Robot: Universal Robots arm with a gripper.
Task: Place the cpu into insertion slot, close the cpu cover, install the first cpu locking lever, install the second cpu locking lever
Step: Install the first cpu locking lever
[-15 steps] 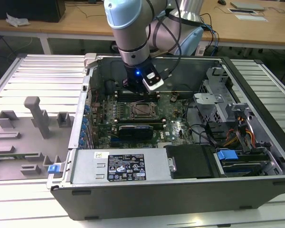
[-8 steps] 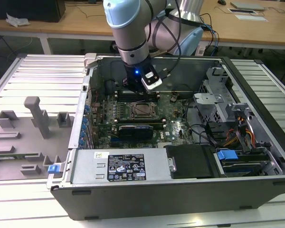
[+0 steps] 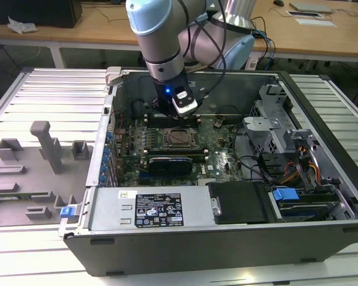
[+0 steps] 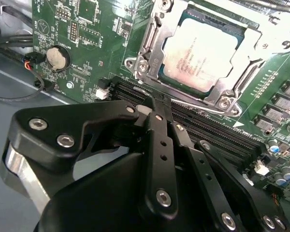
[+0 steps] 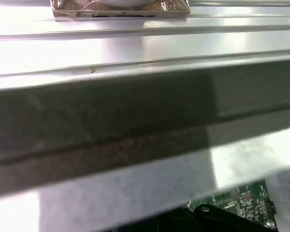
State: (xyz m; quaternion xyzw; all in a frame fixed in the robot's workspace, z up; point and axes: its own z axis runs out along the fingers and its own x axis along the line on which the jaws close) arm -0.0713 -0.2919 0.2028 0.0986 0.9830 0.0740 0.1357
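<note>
Pale grey arm (image 3: 158, 36) reaches down from twelve o'clock in the exterior view into the open computer case (image 3: 227, 250), its last link nearly vertical and the wrist tilted slightly toward the socket. The gripper (image 3: 178, 116) hangs low over the motherboard (image 4: 87, 29), just at twelve o'clock of the insertion slot (image 3: 167, 137). In the second wrist view the black gripper (image 4: 156, 104) has its fingers (image 4: 162, 145) drawn together to a narrow point with nothing between them. That tip sits over the long black memory slots (image 4: 208, 130), near the socket but apart from it. The cpu (image 4: 203, 48) lies flat in the slot, metal top up. The cpu cover (image 4: 149, 43) is down around it, its window framing the chip. A round coin battery (image 4: 57, 57) sits well apart on the board. In the first wrist view a grey case wall (image 5: 135, 121) crosses close, with the ribbed metal table (image 5: 135, 43) beyond.
</note>
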